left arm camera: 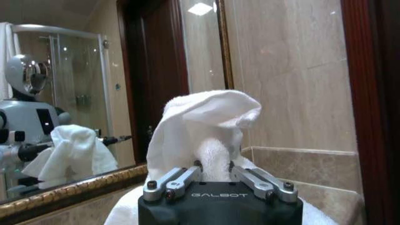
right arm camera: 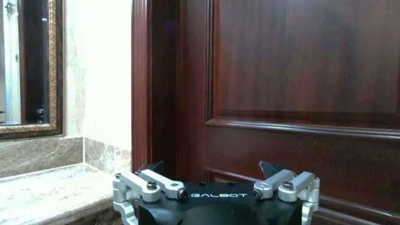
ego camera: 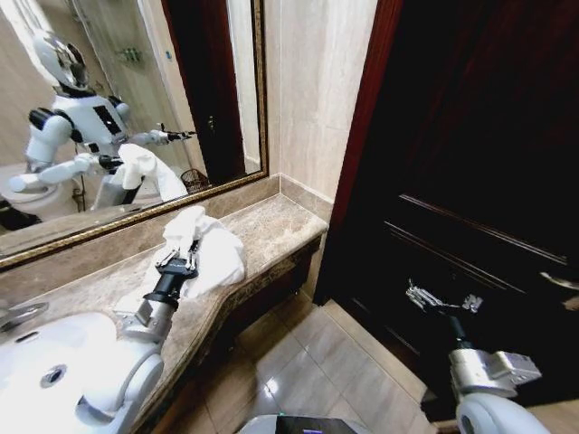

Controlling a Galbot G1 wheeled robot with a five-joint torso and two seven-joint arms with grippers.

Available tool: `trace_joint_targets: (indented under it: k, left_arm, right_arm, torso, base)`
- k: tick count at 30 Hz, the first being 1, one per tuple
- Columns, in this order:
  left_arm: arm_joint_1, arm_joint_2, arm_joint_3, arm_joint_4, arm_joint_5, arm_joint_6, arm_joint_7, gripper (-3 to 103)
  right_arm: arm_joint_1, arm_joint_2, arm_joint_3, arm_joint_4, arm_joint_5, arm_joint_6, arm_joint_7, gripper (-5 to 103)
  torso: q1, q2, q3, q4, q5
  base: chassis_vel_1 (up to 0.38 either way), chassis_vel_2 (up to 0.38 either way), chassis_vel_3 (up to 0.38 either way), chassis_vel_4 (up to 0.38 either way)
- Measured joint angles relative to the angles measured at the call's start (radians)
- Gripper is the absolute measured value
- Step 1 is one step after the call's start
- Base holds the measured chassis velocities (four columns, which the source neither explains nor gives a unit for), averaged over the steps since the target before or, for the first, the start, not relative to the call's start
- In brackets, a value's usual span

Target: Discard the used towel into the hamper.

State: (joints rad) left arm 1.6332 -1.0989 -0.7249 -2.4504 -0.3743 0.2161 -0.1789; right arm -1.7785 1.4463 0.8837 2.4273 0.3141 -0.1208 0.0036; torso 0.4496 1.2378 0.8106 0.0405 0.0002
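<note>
The used towel [ego camera: 220, 246] is a white crumpled heap partway along the marble counter [ego camera: 276, 226], close to the mirror. My left gripper [ego camera: 185, 254] is shut on its near side. In the left wrist view the fingers [left arm camera: 184, 176] close into the towel [left arm camera: 206, 122], whose bunched top stands up above them. My right gripper [ego camera: 443, 301] hangs open in the air in front of the dark door, holding nothing; its jaws are spread wide in the right wrist view [right arm camera: 211, 168]. A small dark wire basket, the hamper [ego camera: 193, 179], appears as a reflection in the mirror.
A white sink [ego camera: 41, 366] with a faucet [ego camera: 18, 315] sits at the counter's near end. A gold-framed mirror [ego camera: 136, 108] backs the counter. A dark wooden door [ego camera: 479, 163] stands on the right. Tiled floor [ego camera: 317, 362] lies between counter and door.
</note>
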Motion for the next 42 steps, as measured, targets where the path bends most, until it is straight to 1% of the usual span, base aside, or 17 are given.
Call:
trace_joint_targets:
  k: [9, 16, 18, 24, 31, 37, 42]
  left_arm:
    - [0.024, -0.021, -0.001, -0.003, 0.013, -0.023, 0.018, 10]
    - [0.041, -0.038, 0.002, -0.004, 0.036, -0.049, 0.040, 10]
    - [0.041, -0.039, 0.003, -0.001, 0.041, -0.051, 0.040, 10]
    - [0.041, -0.042, 0.007, 0.001, 0.048, -0.054, 0.040, 10]
    - [0.040, -0.039, 0.007, 0.007, 0.049, -0.069, 0.040, 10]
    - [0.033, -0.036, 0.013, 0.018, 0.052, -0.078, 0.054, 10]
    - [0.028, -0.035, 0.016, 0.026, 0.057, -0.086, 0.067, 10]
  right_arm:
    - [0.000, -0.014, 0.001, -0.010, 0.006, 0.005, 0.001, 100]
    - [-0.007, -0.021, 0.002, -0.023, 0.011, 0.023, 0.000, 100]
    - [-0.007, -0.021, 0.002, -0.024, 0.012, 0.023, 0.000, 100]
    - [-0.006, -0.021, 0.002, -0.024, 0.012, 0.024, -0.001, 100]
    - [-0.007, -0.011, -0.001, -0.027, 0.008, 0.026, -0.002, 100]
    - [-0.009, -0.001, -0.002, -0.028, 0.004, 0.031, -0.002, 100]
    - [-0.005, 0.005, -0.003, -0.035, 0.003, 0.052, -0.008, 100]
  torso:
    - [0.000, 0.000, 0.000, 0.0000, -0.0003]
    - [0.000, 0.000, 0.000, 0.0000, -0.0001]
    - [0.000, 0.000, 0.000, -0.0003, -0.0002]
    - [0.000, 0.000, 0.000, 0.0001, -0.0004]
    - [0.000, 0.000, 0.000, -0.0001, -0.0003]
    - [0.000, 0.000, 0.000, -0.0002, -0.0002]
    - [-0.001, 0.000, 0.000, 0.0000, -0.0003]
  base:
    - [0.129, -0.118, -0.121, 0.127]
    - [0.098, -0.130, -0.115, 0.124]
    - [0.088, -0.134, -0.117, 0.124]
    - [0.121, -0.117, -0.123, 0.115]
    - [0.122, -0.110, -0.116, 0.103]
    - [0.119, -0.120, -0.123, 0.120]
    - [0.099, -0.096, -0.095, 0.093]
